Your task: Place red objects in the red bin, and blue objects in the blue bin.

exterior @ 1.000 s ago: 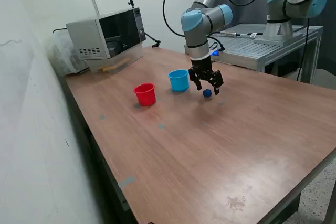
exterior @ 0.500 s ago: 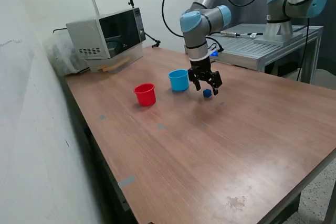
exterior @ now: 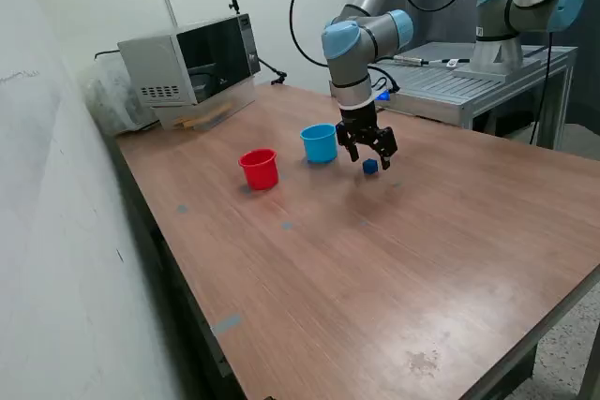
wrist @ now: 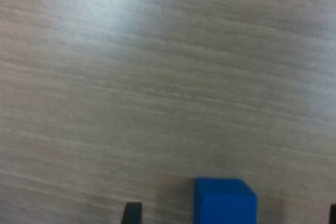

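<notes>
Hovering gripper (exterior: 368, 154) doesn't hide blue cube (exterior: 371, 166).

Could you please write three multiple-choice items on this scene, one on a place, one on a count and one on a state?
1. Where is the blue cube relative to the light blue cup?
A. inside it
B. on the table to the exterior view's right of it
C. between the two cups

2. How many cups stand on the table?
A. one
B. two
C. three

3. What is the state of the gripper?
A. open, holding nothing
B. shut on the cube
C. shut on the red cup

Answers:
1 B: the cube lies on the wood beside the cup, apart from it.
2 B: only the red cup and the light blue cup show.
3 A: the fingers are spread above the cube, which rests on the table.
</notes>
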### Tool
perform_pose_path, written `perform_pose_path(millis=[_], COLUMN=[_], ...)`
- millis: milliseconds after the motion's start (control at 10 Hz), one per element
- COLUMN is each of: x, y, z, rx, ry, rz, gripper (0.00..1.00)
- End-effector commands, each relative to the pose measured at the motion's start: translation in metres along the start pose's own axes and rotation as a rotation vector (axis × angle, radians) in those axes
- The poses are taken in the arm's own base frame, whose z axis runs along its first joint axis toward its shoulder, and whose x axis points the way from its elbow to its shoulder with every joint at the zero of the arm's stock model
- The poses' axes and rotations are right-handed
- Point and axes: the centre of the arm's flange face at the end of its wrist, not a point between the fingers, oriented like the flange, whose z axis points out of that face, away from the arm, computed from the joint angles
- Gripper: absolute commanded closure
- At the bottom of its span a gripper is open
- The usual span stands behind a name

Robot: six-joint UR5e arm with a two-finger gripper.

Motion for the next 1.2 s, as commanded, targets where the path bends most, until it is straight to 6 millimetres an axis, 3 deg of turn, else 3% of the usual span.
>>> perform_pose_path(millis=[0, 100, 900, 1100], x=[0.0, 0.0, 0.004, 0.005], y=[-0.001, -0.001, -0.004, -0.011], z=[0.0, -0.001, 0.0, -0.043], rx=[0.004, 0.002, 0.006, -0.055], ry=[-0.003, -0.003, -0.019, -0.033], rz=[-0.002, -0.002, -0.01, -0.01], gripper=[0.0, 1.0, 1.0, 1.0])
